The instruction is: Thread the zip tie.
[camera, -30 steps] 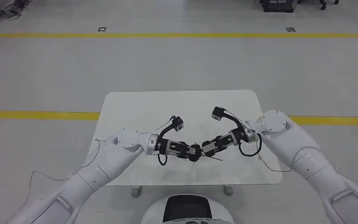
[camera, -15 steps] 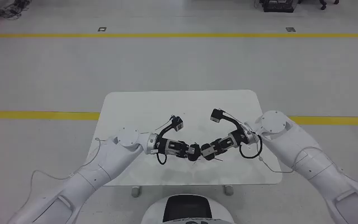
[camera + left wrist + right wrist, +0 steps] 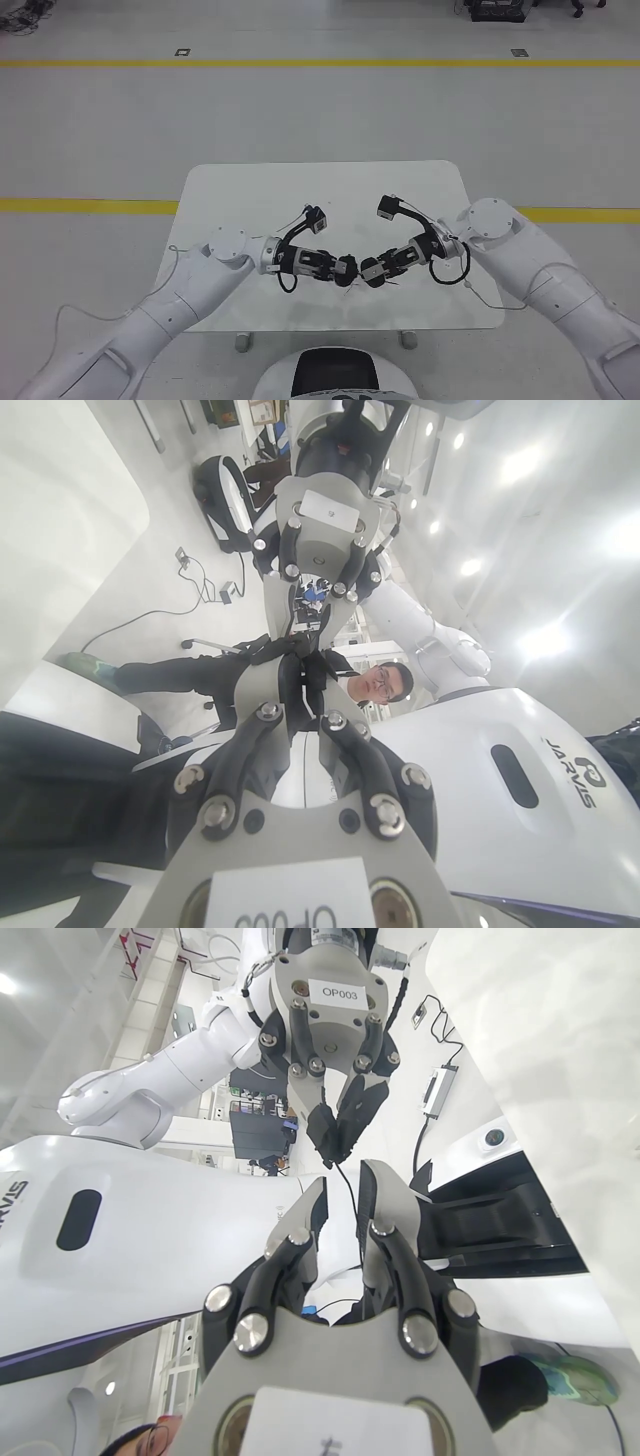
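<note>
Right gripper [image 3: 344, 1176] closer — zip tie [image 3: 349, 1194] between fingers [image 3: 386, 1195].

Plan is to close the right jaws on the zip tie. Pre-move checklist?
1. Left gripper shut on the zip tie: ok.
2. Right gripper open: ok.
3. Zip tie runs between the right jaws: ok.
4. Zip tie centred in that gap: not ok, it hugs one jaw.
5. Tail through the head: cannot tell.
6. Both grippers above the table, tip to tip: ok.
</note>
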You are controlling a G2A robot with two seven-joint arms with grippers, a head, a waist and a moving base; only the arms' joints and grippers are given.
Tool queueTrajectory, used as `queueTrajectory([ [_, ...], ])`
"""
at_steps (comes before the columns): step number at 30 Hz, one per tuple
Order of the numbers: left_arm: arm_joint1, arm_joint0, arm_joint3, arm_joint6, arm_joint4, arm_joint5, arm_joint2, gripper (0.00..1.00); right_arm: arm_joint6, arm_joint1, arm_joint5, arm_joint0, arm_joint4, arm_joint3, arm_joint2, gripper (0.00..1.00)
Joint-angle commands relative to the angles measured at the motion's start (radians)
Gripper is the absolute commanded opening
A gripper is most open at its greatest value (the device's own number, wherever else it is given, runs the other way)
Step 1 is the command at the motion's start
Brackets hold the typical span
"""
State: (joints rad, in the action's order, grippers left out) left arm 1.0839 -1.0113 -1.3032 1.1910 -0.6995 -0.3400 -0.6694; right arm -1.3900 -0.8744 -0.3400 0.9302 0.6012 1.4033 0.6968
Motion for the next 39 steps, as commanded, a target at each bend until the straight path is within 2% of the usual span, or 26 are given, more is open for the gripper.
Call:
queueTrajectory([
  [1, 0.001, 0.001, 0.001, 0.001, 0.001, 0.000, 0.001, 0.00, 0.000, 0.000, 0.000, 0.001, 0.001, 0.000, 0.001, 0.15],
  [17, 0.009, 0.002, 0.010, 0.003, 0.007, 0.000, 0.002, 0.00, 0.000, 0.003, 0.000, 0.000, 0.001, 0.002, -0.004, 0.05],
  [20, 0.010, 0.002, 0.010, 0.006, 0.009, 0.000, 0.001, 0.00, 0.000, 0.004, 0.000, 0.001, 0.002, 0.002, -0.004, 0.00],
  [29, 0.013, 0.003, 0.013, 0.010, 0.013, 0.000, 0.000, 0.00, 0.000, 0.005, 0.000, 0.000, 0.002, 0.001, -0.006, 0.00],
  [30, 0.013, 0.003, 0.013, 0.012, 0.014, 0.000, -0.001, 0.09, 0.000, 0.005, 0.000, 0.000, 0.002, 0.002, -0.006, 0.00],
  [31, 0.013, 0.002, 0.013, 0.013, 0.014, 0.000, -0.001, 0.27, 0.000, 0.005, 0.000, 0.000, 0.002, 0.002, -0.006, 0.00],
  [32, 0.014, 0.002, 0.012, 0.014, 0.014, 0.000, -0.002, 0.47, 0.000, 0.005, 0.000, 0.000, 0.002, 0.002, -0.006, 0.00],
  [33, 0.014, 0.002, 0.012, 0.015, 0.014, 0.000, -0.003, 0.83, 0.000, 0.006, 0.000, 0.000, 0.002, 0.002, -0.006, 0.00],
  [34, 0.014, 0.002, 0.012, 0.016, 0.014, 0.000, -0.004, 0.98, 0.000, 0.006, 0.000, 0.001, 0.002, 0.002, -0.007, 0.00],
  [39, 0.016, -0.001, 0.008, 0.021, 0.008, 0.000, -0.011, 1.00, 0.000, 0.007, 0.000, 0.003, 0.002, 0.004, -0.006, 0.00],
])
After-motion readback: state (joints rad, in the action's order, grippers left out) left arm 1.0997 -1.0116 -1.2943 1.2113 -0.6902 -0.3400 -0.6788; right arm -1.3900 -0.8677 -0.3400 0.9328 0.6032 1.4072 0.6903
